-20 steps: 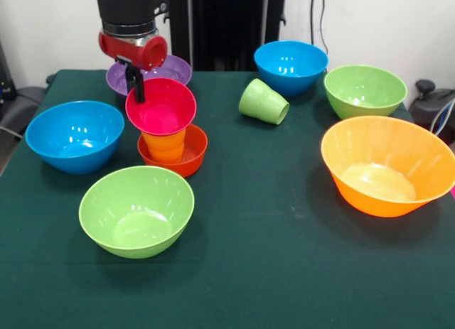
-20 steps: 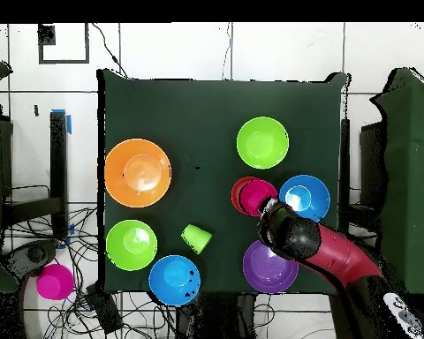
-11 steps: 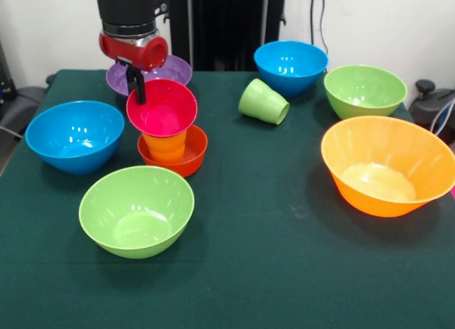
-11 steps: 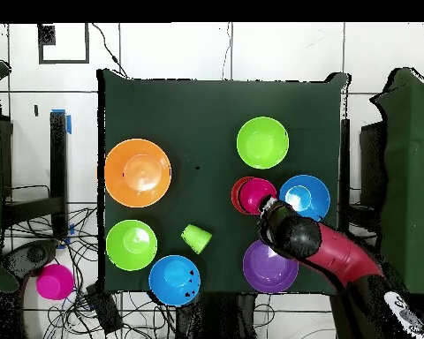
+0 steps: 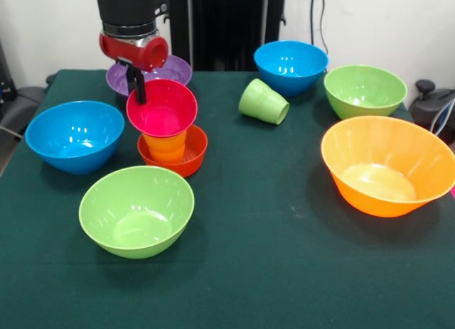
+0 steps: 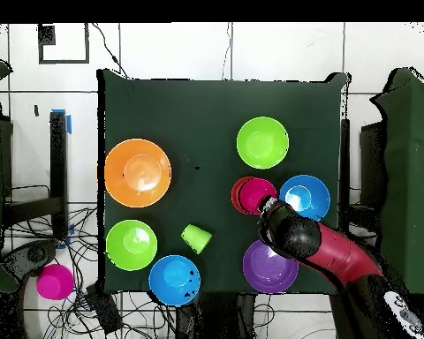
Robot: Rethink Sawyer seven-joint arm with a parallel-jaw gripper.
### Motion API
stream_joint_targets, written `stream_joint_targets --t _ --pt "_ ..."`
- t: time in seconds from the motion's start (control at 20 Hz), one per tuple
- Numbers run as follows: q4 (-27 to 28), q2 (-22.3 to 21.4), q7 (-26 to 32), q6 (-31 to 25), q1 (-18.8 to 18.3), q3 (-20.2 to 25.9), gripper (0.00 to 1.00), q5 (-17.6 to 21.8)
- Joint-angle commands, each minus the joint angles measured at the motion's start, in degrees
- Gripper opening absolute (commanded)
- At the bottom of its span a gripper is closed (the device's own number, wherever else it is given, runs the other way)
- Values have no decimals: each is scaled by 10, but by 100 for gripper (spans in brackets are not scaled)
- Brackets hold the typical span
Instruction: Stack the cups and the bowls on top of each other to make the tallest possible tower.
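The tower stands left of centre: a small red-orange bowl (image 5: 193,157) (image 6: 237,189) holds an upright orange cup (image 5: 165,146), and a magenta bowl (image 5: 163,109) (image 6: 256,194) sits on the cup, slightly tilted. My gripper (image 5: 135,87) (image 6: 267,205) comes down from above and is shut on the magenta bowl's far left rim. The light green cup (image 5: 263,101) (image 6: 196,237) lies on its side near the middle back. A shallow purple bowl (image 5: 174,68) (image 6: 268,269) sits behind the tower, partly hidden by the gripper.
Blue bowls (image 5: 75,136) (image 5: 291,65), light green bowls (image 5: 136,209) (image 5: 365,89) and the largest orange bowl (image 5: 387,165) ring the green table. The near green bowl sits close in front of the tower. A magenta object (image 6: 54,282) lies off the table among cables.
The gripper and the magenta bowl shifted very slightly right a second ago. Since half a second ago nothing has visibly moved.
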State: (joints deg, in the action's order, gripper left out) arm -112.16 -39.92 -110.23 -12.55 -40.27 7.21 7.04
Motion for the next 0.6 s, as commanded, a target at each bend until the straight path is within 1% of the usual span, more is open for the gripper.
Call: stream_joint_targets --t 0.05,0.6 --pt "-39 20 -63 14 15 49 0 2" --pt "-55 16 -90 26 31 40 0 -13"
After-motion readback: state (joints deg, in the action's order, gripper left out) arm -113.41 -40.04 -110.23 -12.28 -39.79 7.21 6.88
